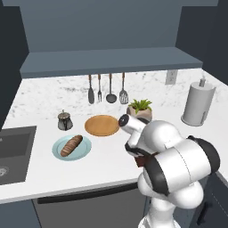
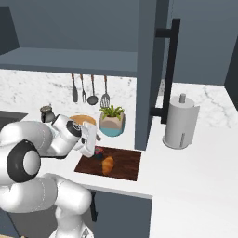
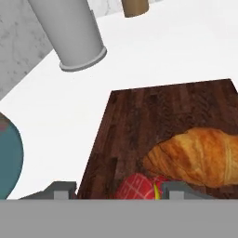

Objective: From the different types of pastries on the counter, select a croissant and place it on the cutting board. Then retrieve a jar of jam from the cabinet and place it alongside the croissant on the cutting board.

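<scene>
Jam jar (image 3: 138, 188) beside croissant (image 3: 197, 157) on cutting board (image 3: 139, 125).
Fingers (image 3: 60, 190) parted around the jar; glass looks rigid, slippery, breakable.

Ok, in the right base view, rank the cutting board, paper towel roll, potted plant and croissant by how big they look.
1. cutting board
2. paper towel roll; it stands farther back, so its place against the board is unsure
3. potted plant
4. croissant, plainly the smallest

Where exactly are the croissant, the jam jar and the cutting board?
croissant (image 3: 197, 157): hand view, middle of its crust.
jam jar (image 3: 137, 187): hand view, its red checked top.
cutting board (image 2: 128, 162): right base view, bare wood right of the croissant.
</scene>
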Available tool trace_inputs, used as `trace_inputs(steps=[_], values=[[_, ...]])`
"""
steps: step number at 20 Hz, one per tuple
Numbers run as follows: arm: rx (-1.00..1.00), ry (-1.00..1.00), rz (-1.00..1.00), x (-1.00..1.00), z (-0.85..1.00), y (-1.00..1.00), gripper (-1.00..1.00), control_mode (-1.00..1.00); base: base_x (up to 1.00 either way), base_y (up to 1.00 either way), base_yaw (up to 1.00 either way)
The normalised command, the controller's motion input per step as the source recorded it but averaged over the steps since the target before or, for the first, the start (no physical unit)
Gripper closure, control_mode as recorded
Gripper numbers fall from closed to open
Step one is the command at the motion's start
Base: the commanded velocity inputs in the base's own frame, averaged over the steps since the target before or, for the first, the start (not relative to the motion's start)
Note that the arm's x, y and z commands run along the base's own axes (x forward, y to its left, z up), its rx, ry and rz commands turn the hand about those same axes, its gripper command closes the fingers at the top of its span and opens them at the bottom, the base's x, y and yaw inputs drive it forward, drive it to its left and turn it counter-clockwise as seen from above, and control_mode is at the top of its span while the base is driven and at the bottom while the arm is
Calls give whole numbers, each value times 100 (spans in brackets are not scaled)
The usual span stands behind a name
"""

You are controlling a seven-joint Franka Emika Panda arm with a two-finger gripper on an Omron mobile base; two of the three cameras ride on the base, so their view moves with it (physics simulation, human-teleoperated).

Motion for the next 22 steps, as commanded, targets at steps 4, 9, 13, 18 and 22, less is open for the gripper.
trace_inputs(steps=[4, 9, 13, 18, 22], values=[[3, 0, 0, -20, -1, -24, -100, -100, 0, 0, 0], [7, -1, 0, -52, 0, -13, -100, -100, 0, 0, 0], [5, 0, 1, -64, 0, 0, -100, -100, 0, 0, 0], [6, 0, 5, -46, 0, 0, -100, -100, 0, 0, 0], [5, 0, 8, -37, 0, 0, -100, -100, 0, 0, 0]])
